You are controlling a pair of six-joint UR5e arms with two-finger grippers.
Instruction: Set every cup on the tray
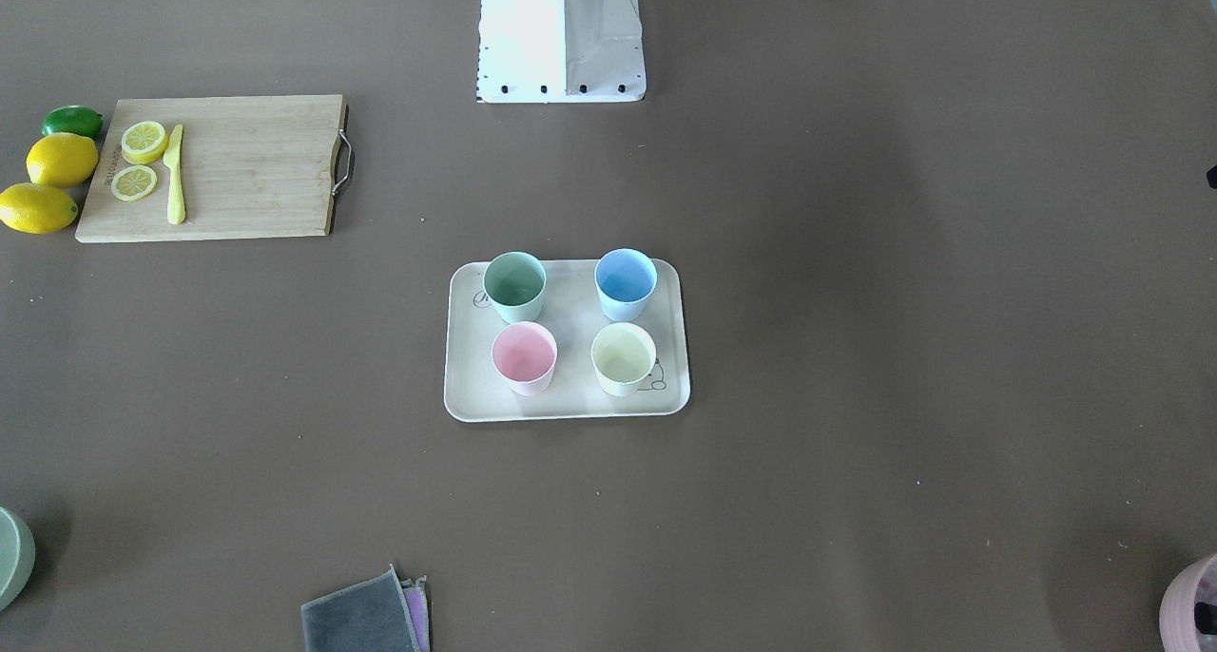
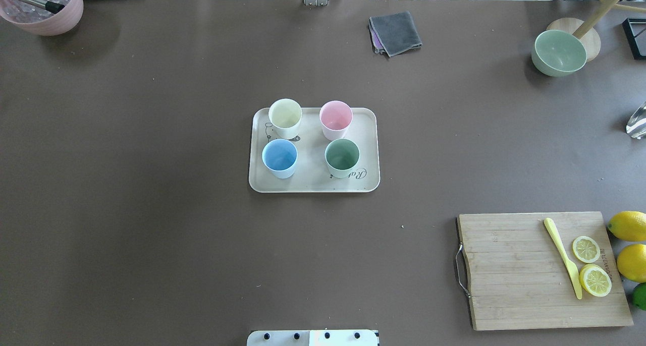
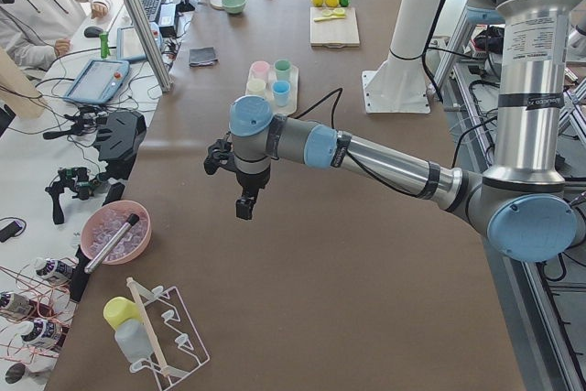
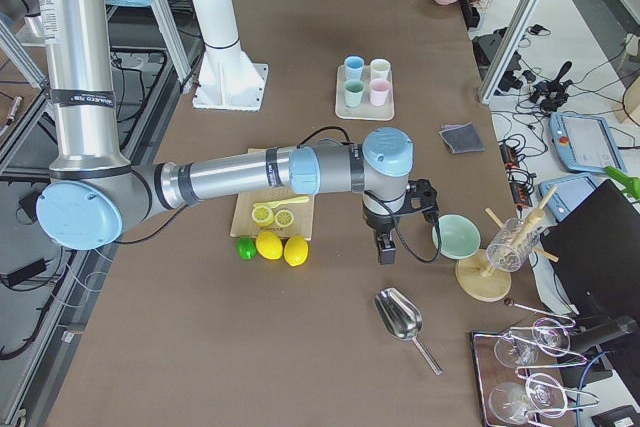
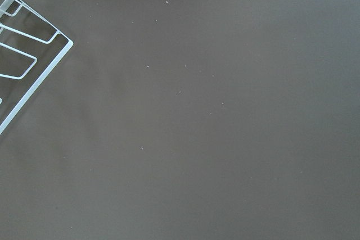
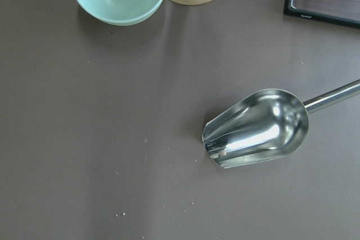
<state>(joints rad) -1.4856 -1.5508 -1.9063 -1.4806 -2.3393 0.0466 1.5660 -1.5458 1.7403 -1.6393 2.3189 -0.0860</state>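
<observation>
The cream tray lies at the table's middle, also in the overhead view. On it stand upright the green cup, the blue cup, the pink cup and the pale yellow cup. All are empty. My left gripper hangs over bare table near the table's left end, far from the tray. My right gripper hangs near the right end, beside the sage bowl. Neither gripper shows in the overhead, front or wrist views, so I cannot tell whether they are open or shut.
A wooden cutting board with a yellow knife, lemon slices and whole lemons is at the near right. A sage bowl, a grey cloth and a mauve pot line the far edge. A metal scoop lies under the right wrist, a wire rack under the left.
</observation>
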